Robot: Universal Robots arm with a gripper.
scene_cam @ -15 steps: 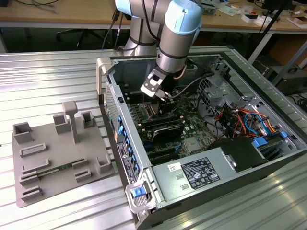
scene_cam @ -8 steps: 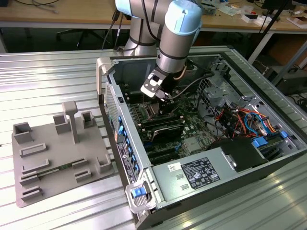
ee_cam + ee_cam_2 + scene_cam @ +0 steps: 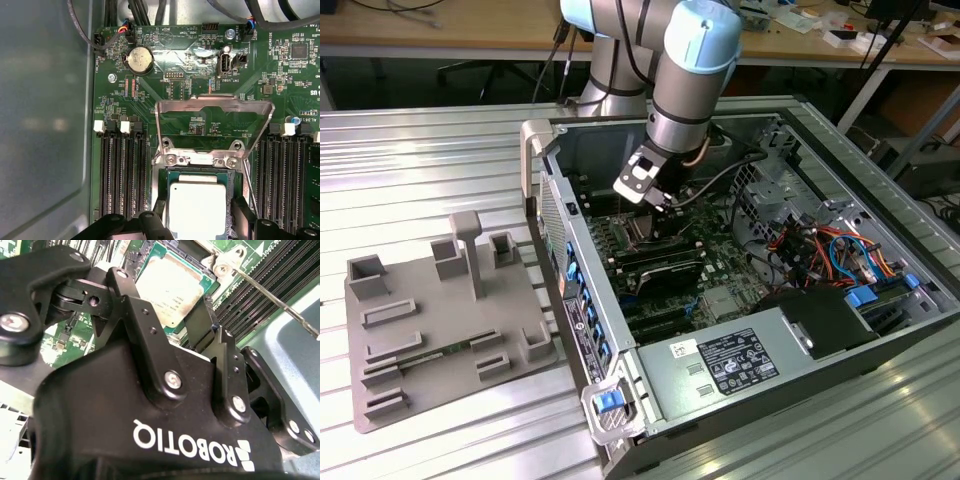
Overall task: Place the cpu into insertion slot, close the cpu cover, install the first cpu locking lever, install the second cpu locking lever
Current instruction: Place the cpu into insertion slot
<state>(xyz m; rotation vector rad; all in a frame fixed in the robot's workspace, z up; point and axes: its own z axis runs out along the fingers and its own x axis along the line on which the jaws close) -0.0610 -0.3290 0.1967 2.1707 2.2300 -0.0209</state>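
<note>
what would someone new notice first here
The arm's gripper reaches down into the open computer case at the middle of the exterior view. In the first wrist view, the silvery cpu appears to lie in the insertion slot right at the gripper. The cpu cover stands raised beside it, not closed.

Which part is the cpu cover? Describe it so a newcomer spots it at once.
Inside the open computer case, on the green motherboard, look between the two banks of long black memory slots. The cpu cover is the thin silvery frame standing open beside the seated cpu, green board showing through its square window.
</note>
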